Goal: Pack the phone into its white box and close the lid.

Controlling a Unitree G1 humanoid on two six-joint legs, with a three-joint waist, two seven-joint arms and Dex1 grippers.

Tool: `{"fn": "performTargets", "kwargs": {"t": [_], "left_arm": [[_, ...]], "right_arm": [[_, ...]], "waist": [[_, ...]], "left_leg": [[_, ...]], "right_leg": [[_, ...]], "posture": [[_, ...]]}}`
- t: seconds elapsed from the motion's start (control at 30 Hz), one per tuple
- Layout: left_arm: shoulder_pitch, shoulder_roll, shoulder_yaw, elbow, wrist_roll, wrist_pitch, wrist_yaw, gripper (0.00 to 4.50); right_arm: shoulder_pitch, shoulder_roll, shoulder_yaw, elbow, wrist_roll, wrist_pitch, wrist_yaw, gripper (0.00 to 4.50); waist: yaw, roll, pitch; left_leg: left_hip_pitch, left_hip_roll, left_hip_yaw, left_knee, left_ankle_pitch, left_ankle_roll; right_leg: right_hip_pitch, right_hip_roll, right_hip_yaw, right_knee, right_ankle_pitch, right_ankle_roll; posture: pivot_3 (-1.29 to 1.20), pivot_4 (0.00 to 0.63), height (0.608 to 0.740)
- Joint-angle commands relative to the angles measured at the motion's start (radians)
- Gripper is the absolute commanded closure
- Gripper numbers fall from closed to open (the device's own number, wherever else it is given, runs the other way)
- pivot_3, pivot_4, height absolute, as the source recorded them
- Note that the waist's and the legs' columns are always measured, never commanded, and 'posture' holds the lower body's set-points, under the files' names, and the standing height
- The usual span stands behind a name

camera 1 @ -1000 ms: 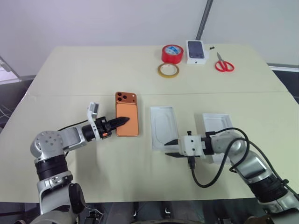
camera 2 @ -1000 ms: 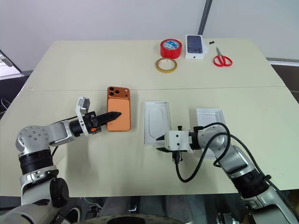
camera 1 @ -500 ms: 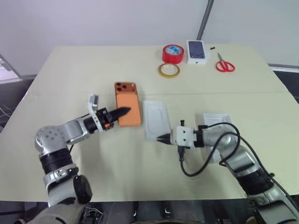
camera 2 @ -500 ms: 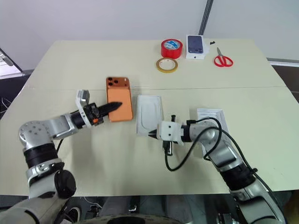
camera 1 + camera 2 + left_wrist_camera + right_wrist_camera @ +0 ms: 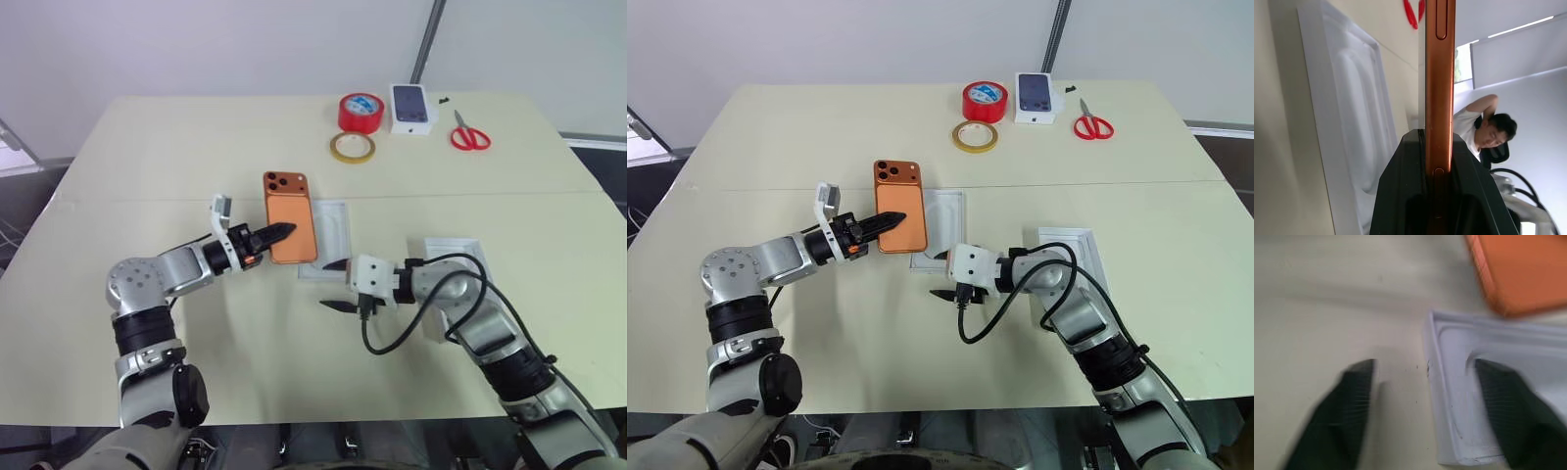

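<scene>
While left tool (image 5: 282,232) pinches the glossy copper phone (image 5: 291,217) — right tool (image 5: 335,285) agape, moulded white box (image 5: 331,227).

Light: you see even, bright indoor lighting over the table (image 5: 176,157); soft, short shadows lie beneath both arms.
Glare: none on the tabletop; a ceiling strip light (image 5: 1520,27) glows in your left wrist view.
Blur: your right wrist view is smeared; its fingers (image 5: 1349,406) are soft-edged.
Focus: the phone (image 5: 1440,73) edge is sharp, the background person (image 5: 1484,129) softer.

Odds and ends at the far edge of my table (image 5: 196,157)

Red tape roll (image 5: 361,112), with the yellow tape ring (image 5: 352,147) just before it, small phone-picture box (image 5: 412,108) beside, red scissors (image 5: 469,133) beyond.
</scene>
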Motion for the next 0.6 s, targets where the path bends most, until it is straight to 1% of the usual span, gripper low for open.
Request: {"fn": "performTargets", "kwargs": {"t": [0.03,0.13,0.23,0.4,0.57,0.6], "left_arm": [[-0.029,0.008,-0.026,0.020,0.000,-0.041,-0.046,4.50],[-0.036,-0.002,-0.074,0.051,0.024,-0.070,-0.069,4.50],[-0.039,-0.024,-0.102,0.086,0.029,-0.078,-0.084,4.50],[-0.034,-0.038,-0.142,0.100,0.034,-0.083,-0.106,4.50],[-0.073,-0.065,-0.162,0.156,0.070,-0.138,-0.099,4.50],[-0.079,-0.063,-0.167,0.160,0.074,-0.137,-0.103,4.02]], "right_arm": [[0.015,-0.042,-0.118,-0.101,0.125,0.093,0.015,1.13],[0.040,-0.113,-0.180,-0.057,0.110,0.067,0.008,1.13],[0.043,-0.159,-0.226,0.027,0.080,0.018,-0.021,1.13],[0.038,-0.172,-0.259,0.081,0.088,-0.028,-0.041,1.13],[0.044,-0.174,-0.242,0.095,0.070,-0.057,-0.046,1.13],[0.042,-0.172,-0.239,0.095,0.068,-0.061,-0.049,1.08]], "waist": [[0.001,0.000,0.000],[0.007,0.000,0.000],[0.007,0.000,0.000],[-0.002,0.000,0.000],[0.002,0.000,0.000],[0.002,0.000,0.000]], "left_leg": [[0.000,0.000,0.000,0.000,0.000,0.000],[0.000,0.000,0.000,0.000,0.000,0.000],[0.000,0.000,0.000,0.000,0.000,0.001],[0.000,0.000,0.000,0.000,0.000,0.001],[0.000,0.000,0.000,0.000,0.000,0.000],[0.000,0.000,0.000,0.000,0.000,0.000]], "right_leg": [[0.000,0.000,0.000,0.000,0.000,0.000],[0.001,0.000,0.000,0.000,0.000,0.000],[0.001,0.000,0.000,-0.001,0.000,0.000],[0.000,0.000,0.000,0.000,0.000,0.000],[0.000,0.001,0.000,0.000,0.000,0.000],[0.000,0.000,0.000,0.000,0.000,0.000]], "posture": [[0.00,0.150,0.740],[0.00,0.150,0.740],[0.00,0.150,0.740],[0.00,0.150,0.740],[0.00,0.150,0.740],[0.00,0.150,0.740]]}}
